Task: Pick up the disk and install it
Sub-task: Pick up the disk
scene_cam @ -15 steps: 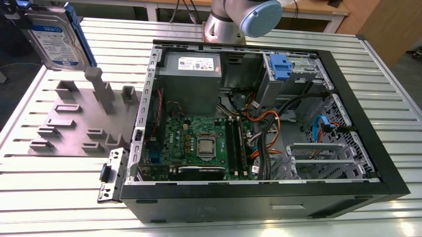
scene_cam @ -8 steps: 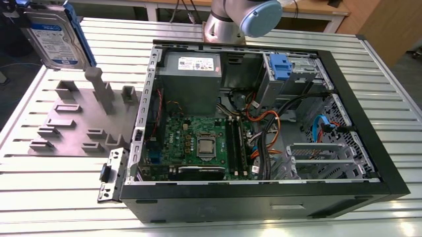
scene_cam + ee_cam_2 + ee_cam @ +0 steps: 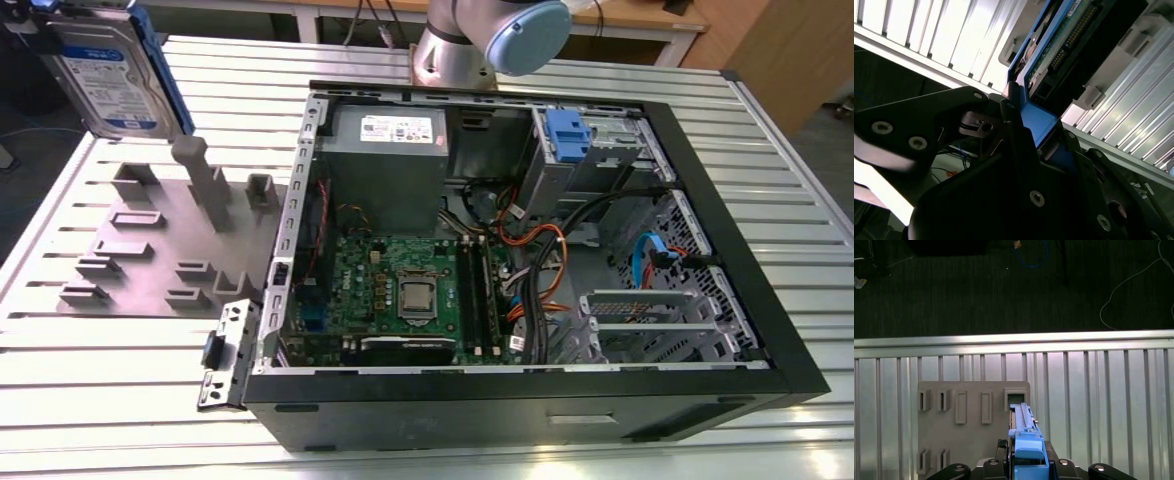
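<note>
I am watching the gripper [image 3: 1026, 469] clenching its jaws on the disk [image 3: 1028, 452], pinching the blue frame at 1 end. The disk is hanging on edge in the air, clear of everything. In the exterior view it is standing nearly upright over the bench's [image 3: 1114, 405] far corner on that view's left, label facing the camera.

Directly beneath it, the grey holder [image 3: 971, 430] is lying flat on the bench, well apart from the disk. In the first wrist view, the disk's thin edge is lining up over 1 of the holder's square slots.

Farther along, the open case [image 3: 747, 300] is lying on its side and taking up the bench's middle. Inside the case's far end, 1 blue carrier [image 3: 567, 135] is sitting in its bay. Beyond the case, the arm [image 3: 467, 45] is rising from the bench's far edge.
</note>
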Motion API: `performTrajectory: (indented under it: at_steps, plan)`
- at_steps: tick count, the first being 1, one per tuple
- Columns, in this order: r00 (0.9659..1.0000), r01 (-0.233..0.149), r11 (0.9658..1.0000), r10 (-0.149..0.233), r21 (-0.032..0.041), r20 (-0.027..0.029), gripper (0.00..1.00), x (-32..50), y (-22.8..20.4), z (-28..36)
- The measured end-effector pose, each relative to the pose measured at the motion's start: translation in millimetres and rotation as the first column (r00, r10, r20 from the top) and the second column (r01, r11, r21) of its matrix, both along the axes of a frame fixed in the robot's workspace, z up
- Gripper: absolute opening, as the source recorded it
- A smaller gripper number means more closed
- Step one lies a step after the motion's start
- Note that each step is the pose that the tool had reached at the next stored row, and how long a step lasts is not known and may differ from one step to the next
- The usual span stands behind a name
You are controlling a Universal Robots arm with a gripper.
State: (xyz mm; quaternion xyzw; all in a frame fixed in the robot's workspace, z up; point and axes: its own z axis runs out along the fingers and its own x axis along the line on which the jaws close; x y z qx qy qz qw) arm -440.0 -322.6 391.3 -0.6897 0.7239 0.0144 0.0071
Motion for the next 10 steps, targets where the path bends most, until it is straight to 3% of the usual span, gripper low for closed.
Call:
performTrajectory:
  at_steps: [10]
  plan:
    - [1.0, 0.0, 1.0, 0.0, 0.0, 0.0, 0.37, 0.0, 0.0, 3.1]
